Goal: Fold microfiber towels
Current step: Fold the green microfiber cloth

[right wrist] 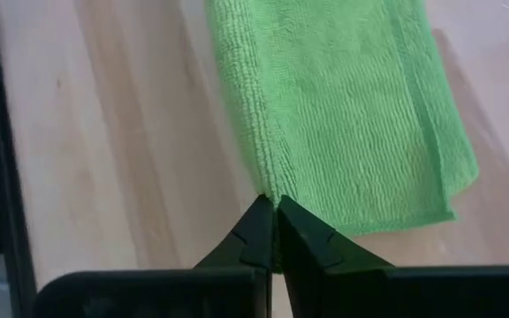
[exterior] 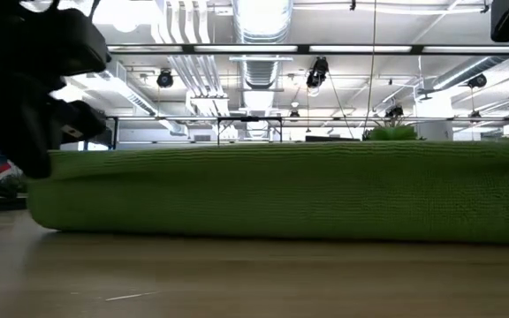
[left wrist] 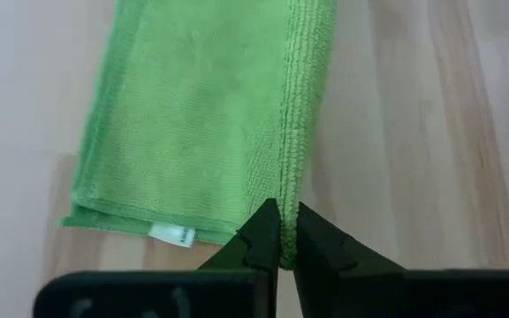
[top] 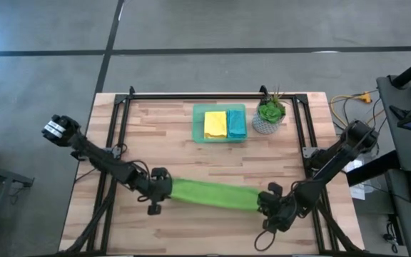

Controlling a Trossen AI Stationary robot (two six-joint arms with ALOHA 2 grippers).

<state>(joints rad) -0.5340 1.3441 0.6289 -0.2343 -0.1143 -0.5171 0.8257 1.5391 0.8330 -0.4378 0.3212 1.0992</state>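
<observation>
A lime green microfiber towel [top: 209, 193], folded into a long strip, lies across the near part of the wooden table between my two grippers. My left gripper [top: 159, 193] is shut on its left end and my right gripper [top: 268, 203] on its right end. In the low view the towel [exterior: 281, 190] spans the picture, its lower edge on the table. A yellow towel [top: 215, 123] and a teal-blue towel [top: 236, 123] lie folded in the green tray [top: 220, 138] at the far middle. My left gripper pinches the corner [left wrist: 288, 252] of the towel's left end, at its ribbed long edge, between its two fingers. The fingers slant down along the strip. More than one layer shows at that end. The rest lies on the table. My right gripper pinches the corner [right wrist: 272, 196] of the towel's right end, on the same ribbed long edge, between its two fingers, slanting down along the strip. The towel stretches away from the fingers, and its other long edge rests on the wood.
A small potted plant [top: 270, 114] stands right of the tray. A black metal frame [top: 212, 96] runs along the table's far, left and right sides. Bare wood lies between the towel and the tray and along the near edge.
</observation>
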